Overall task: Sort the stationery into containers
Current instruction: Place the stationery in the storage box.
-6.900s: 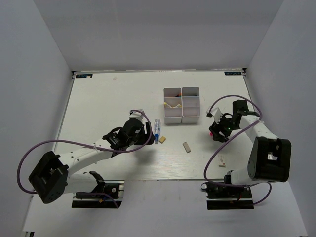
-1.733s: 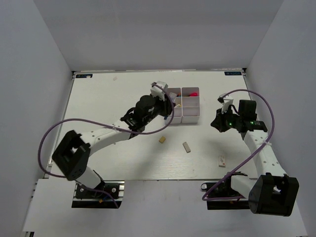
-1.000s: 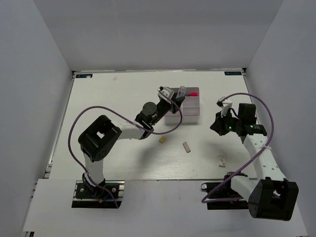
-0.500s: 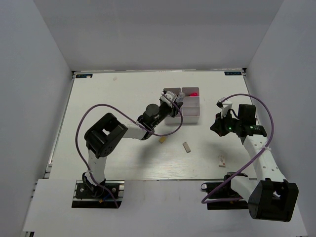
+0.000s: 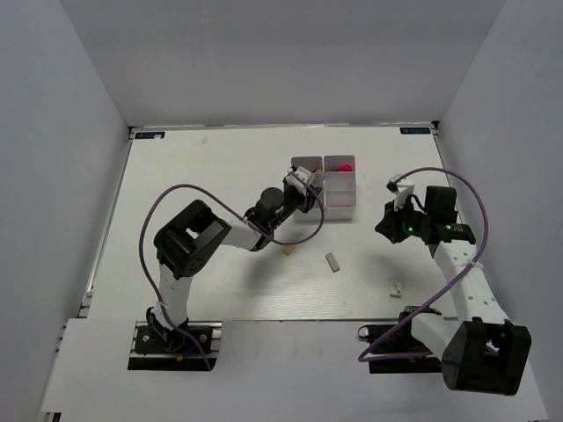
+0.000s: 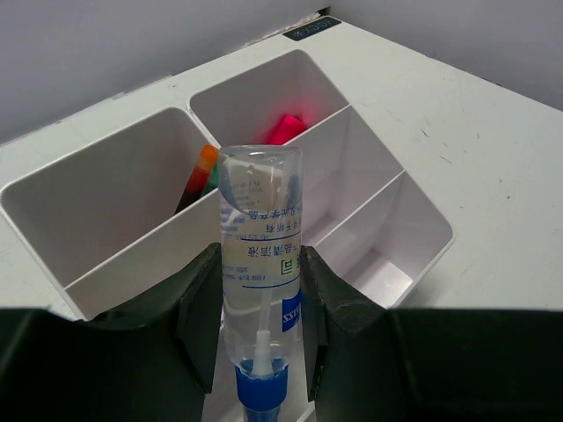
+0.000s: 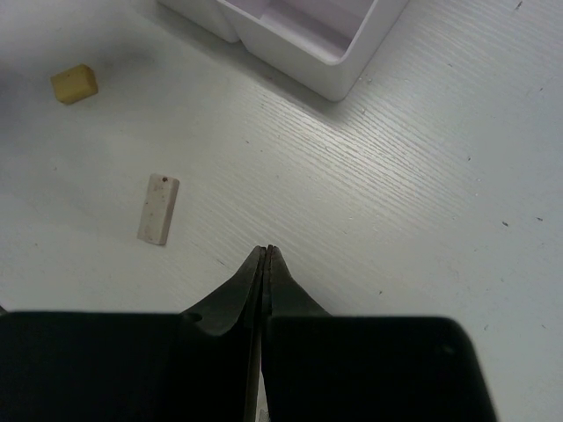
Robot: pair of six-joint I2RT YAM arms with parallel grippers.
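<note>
My left gripper is shut on the blue-white tube, a clear bottle with a blue cap at the near end. It holds the tube over the near left part of the white compartment tray. In the left wrist view the tube points out over the tray's dividers. A pink highlighter lies in the far compartment, and an orange and green marker in the one beside it. My right gripper is shut and empty, hovering above the table to the right of the tray, its tips pressed together.
A tan eraser and a grey eraser lie on the table in front of the tray. A third small pale piece lies near the right arm. The right wrist view shows the tan eraser and the grey eraser.
My left gripper has carried the tube from the table in front-left of the tray towards its near left compartments. The right arm has risen and moved a little.
</note>
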